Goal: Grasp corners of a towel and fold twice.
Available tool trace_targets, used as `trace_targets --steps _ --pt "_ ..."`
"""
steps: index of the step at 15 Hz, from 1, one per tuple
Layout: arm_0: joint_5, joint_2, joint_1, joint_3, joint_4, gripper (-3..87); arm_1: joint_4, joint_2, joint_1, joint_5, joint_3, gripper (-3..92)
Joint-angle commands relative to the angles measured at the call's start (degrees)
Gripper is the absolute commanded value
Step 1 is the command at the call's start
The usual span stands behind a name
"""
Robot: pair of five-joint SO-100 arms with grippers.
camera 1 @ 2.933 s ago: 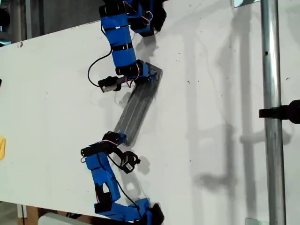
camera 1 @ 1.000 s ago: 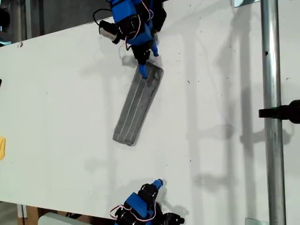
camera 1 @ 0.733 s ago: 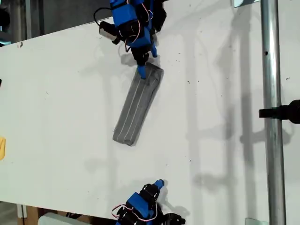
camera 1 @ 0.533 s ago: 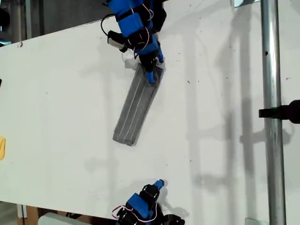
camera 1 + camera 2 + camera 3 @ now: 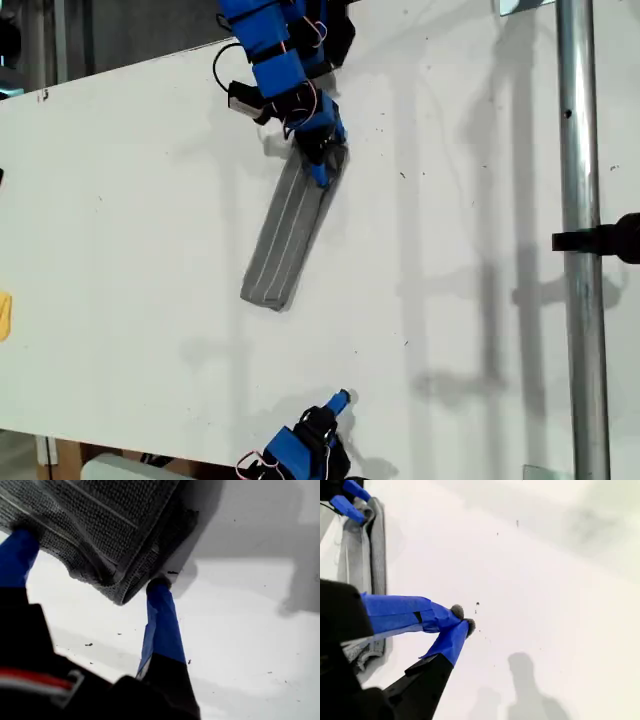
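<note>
The towel [image 5: 293, 232] lies on the white counter [image 5: 130, 200] as a long, narrow folded strip, its upper end near the counter's far edge, where the first pincer [image 5: 318, 170] stands with its jaws apart, astride the layered corner [image 5: 122, 587]. If these jaws shut on the top layers only, the lower ones may stay behind and the fold could fall open or go crooked. The second pincer [image 5: 338, 401], jaws together and empty, waits near the counter's near edge, well apart from the towel's lower end, so that end could drag when nothing holds it.
</note>
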Motion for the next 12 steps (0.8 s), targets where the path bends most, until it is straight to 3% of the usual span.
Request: trace_targets --steps 1,3,8,12 --pt "0.35 -3.78 0.26 -4.57 -0.97 -2.9 7.29 6.94 -0.18 2.64 -3.87 43.6" --pt "0.62 -3.6 0.18 -3.69 -1.67 -2.8 6.59 7.21 -0.18 3.69 -2.11 43.1" --pt "0.7 -2.46 0.79 -2.55 -2.2 -2.8 -7.03 -6.33 2.02 0.0 -3.87 40.1" --pt "1.41 2.9 1.14 0.0 -1.49 -2.8 -10.55 -7.65 3.52 -2.55 -4.04 36.0"
